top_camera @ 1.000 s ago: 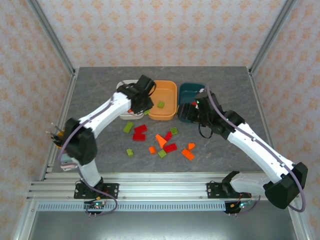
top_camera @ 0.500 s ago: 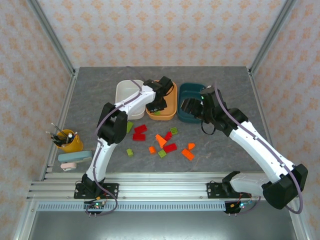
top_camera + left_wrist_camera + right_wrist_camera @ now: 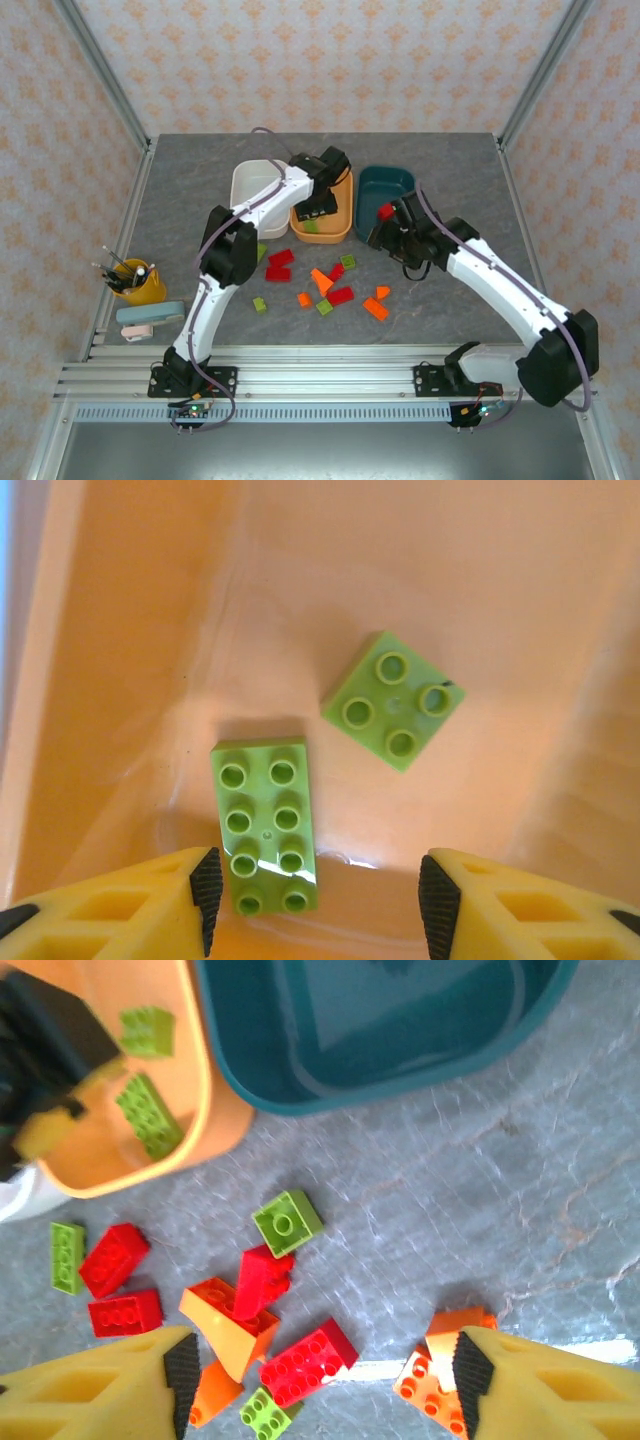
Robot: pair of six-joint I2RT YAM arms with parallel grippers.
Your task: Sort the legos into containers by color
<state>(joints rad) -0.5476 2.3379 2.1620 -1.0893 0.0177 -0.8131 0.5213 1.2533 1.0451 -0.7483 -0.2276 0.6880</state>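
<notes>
My left gripper (image 3: pixel 315 212) hangs open inside the orange tub (image 3: pixel 348 200). A long light-green lego (image 3: pixel 265 825) lies flat on the tub floor just ahead of the left fingertip, free of both pads. A square green lego (image 3: pixel 393 708) lies beside it. My right gripper (image 3: pixel 380 232) is open at the near left corner of the teal tub (image 3: pixel 390 185), above the loose legos. Nothing sits between its jaws, and a red lego (image 3: pixel 308 1360) lies on the table below them. A small red piece (image 3: pixel 385 211) shows beside that gripper. The white tub (image 3: pixel 252 185) stands left of the orange one.
Loose legos lie on the grey table in front of the tubs: red (image 3: pixel 279 265), orange (image 3: pixel 322 280), orange (image 3: pixel 376 308), green (image 3: pixel 259 304), green (image 3: pixel 348 261). A yellow cup with pens (image 3: pixel 135 285) stands at the left edge. Metal frame posts line the table's sides.
My left gripper swung from the white tub to the orange tub and opened, and the long green lego now lies loose inside. My right gripper came down lower at the near left corner of the teal tub.
</notes>
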